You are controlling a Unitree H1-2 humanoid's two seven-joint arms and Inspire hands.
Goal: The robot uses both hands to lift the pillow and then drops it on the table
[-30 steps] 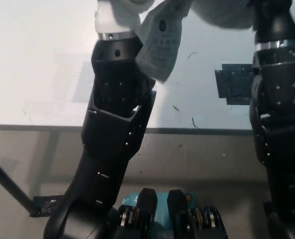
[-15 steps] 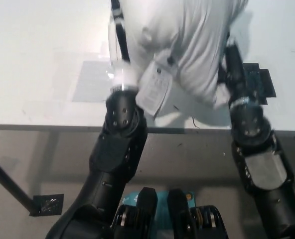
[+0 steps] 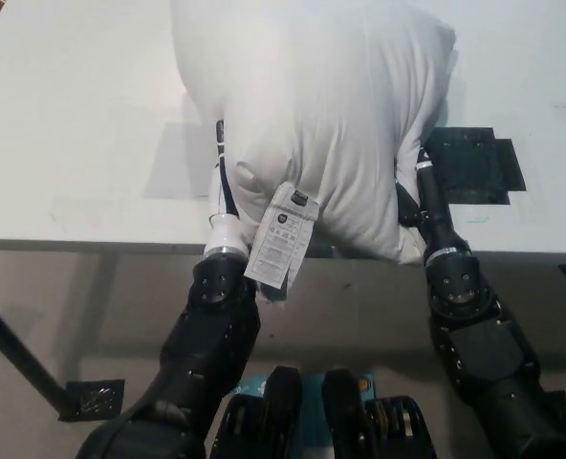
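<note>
Both hands are tucked against the white pillow [image 3: 321,124], left hand [image 3: 222,182] on one side, right hand [image 3: 419,186] on the other. Fingers are buried, so can't tell their state. Pillow sits on the table [image 3: 73,143] near its front edge, tag [image 3: 281,237] hanging over.

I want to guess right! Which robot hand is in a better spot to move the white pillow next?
Neither alone. The left robot hand sits against the left side of the pillow, the right robot hand against its right, about level, near the table edge. It probably takes both.
</note>
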